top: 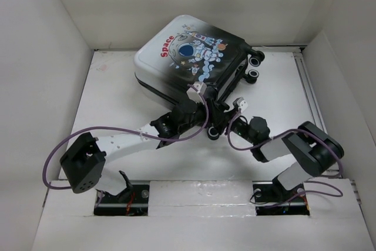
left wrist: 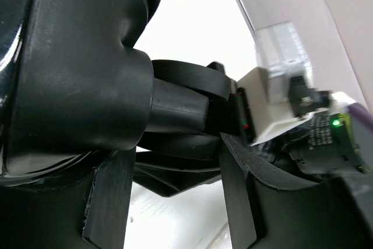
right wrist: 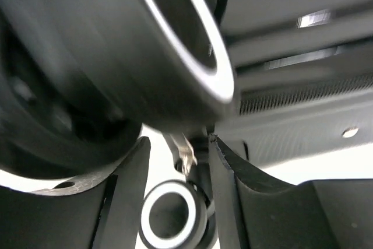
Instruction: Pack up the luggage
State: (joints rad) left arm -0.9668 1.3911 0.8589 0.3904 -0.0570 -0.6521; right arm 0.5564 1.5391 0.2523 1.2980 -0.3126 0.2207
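One astronaut-print suitcase (top: 188, 51) lies flat at the table's (top: 117, 98) far centre, two caster wheels (top: 255, 59) at its right end; the left gripper grasps a black part of it, but we cannot tell whether the right gripper (right wrist: 178, 144) grasps anything, one zip pull (right wrist: 185, 158) seemingly between the right's fingers (right wrist: 224, 179).

The left arm (top: 126, 142) reaches from the lower left of the frame up to the centre. The right arm (top: 282, 145) bends at the lower right and points back to the centre. There the left gripper (top: 202, 110) and the right gripper (top: 226, 123) almost meet. On both, the fingers (left wrist: 108, 202) stand partly apart; the left's clamp a black part of the suitcase; whether the right's clamp anything is not clear.
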